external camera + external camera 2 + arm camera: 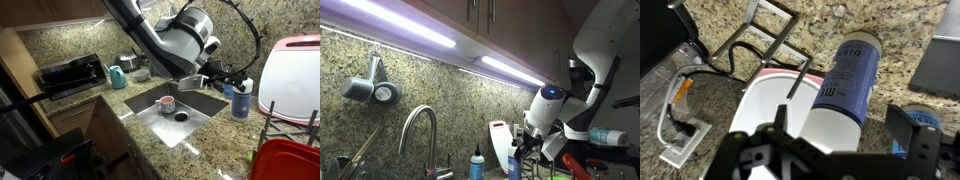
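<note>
In the wrist view a bottle (848, 75) with a white body and a dark blue label fills the middle of the frame. My gripper (842, 128) is open, one dark finger on each side of the bottle and apart from it. In an exterior view the gripper (222, 82) hangs at the right of the sink, just above the blue bottle (240, 103) on the granite counter. In an exterior view seen from low down, the gripper (525, 152) points down well to the right of the faucet. Nothing is held.
A steel sink (200, 105) holds a small cup (167, 103) and a drain (181, 116). A white cutting board (290, 75) leans at the right, above a metal rack (285, 160). A toaster oven (70, 75) and a teal watering can (118, 76) stand at the left. The faucet (415, 125) arches nearby.
</note>
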Tool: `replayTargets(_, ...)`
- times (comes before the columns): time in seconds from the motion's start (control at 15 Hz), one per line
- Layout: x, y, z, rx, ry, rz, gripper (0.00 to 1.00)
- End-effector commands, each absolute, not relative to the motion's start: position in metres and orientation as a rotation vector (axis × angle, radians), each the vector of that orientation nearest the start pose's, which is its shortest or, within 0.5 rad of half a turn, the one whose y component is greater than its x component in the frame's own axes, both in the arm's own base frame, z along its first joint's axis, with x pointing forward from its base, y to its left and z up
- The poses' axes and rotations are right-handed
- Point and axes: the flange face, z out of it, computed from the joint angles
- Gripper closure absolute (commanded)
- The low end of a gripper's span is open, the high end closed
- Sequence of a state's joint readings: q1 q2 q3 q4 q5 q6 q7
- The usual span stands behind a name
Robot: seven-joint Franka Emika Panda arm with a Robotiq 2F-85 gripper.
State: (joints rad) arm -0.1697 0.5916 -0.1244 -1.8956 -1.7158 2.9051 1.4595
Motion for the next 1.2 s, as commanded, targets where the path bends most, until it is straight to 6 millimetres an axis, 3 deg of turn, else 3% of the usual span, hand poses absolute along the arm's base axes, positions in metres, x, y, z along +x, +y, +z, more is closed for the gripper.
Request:
replayTargets(0.0,0.623,-0.124,0.175,-3.394,0.106,-1.103,0.00)
replayTargets(0.73,0.652,-0.133,0.170,-3.348,0.097,-1.154,0.00)
replayTargets(1.13,0.655,-0.134,0.161,-3.339,0.112,-1.111,0.00)
